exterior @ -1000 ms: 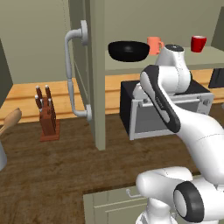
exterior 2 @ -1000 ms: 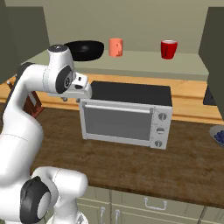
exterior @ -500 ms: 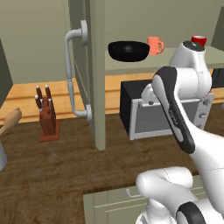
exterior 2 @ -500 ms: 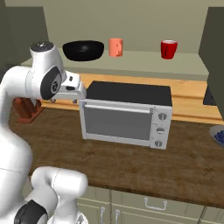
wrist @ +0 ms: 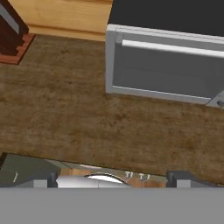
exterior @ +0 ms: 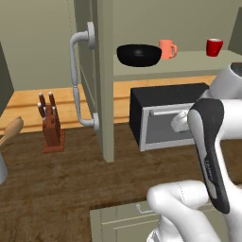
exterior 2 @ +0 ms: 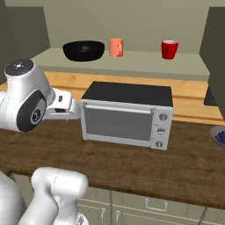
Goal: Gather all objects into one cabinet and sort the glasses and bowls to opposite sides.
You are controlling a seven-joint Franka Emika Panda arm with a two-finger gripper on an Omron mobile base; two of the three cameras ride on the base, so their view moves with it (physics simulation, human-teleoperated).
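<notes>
Since a second ago the white arm is swinging down and away from the shelf: its hand, earlier raised near the cups, is now sitting low beside the left front of the boxy silver toaster oven (exterior 2: pixel 126 115), and the red cup, half hidden half a second ago, is showing fully again. The two-finger gripper (wrist: pixel 111 176) is appearing as two dark tips at the bottom of the hand view, well apart and holding nothing; a blurred pale shape is lying between them that cannot be made out. In both base views the fingers themselves are showing beside the toaster oven's front.

Nearest, the dark wooden counter (wrist: pixel 65 109) is spreading under the hand. On it, to the left, a brown wooden knife block (exterior: pixel 51 126) is standing upright, cut off at the corner of the hand view. A wooden spoon tip (exterior: pixel 12 130) is poking in at the left edge, its holder cropped.

Farther back, the olive-green wall cabinet (exterior: pixel 105 80) is standing open, its curved grey bar handle (exterior: pixel 78 80) on the edge-on door. On its pale green shelf (exterior 2: pixel 132 63) the wide glossy black bowl (exterior 2: pixel 83 50) is sitting leftmost, the salmon-orange handled cup (exterior: pixel 167 49) just beside it, and the bright red cup (exterior 2: pixel 169 49) well apart to the right.
</notes>
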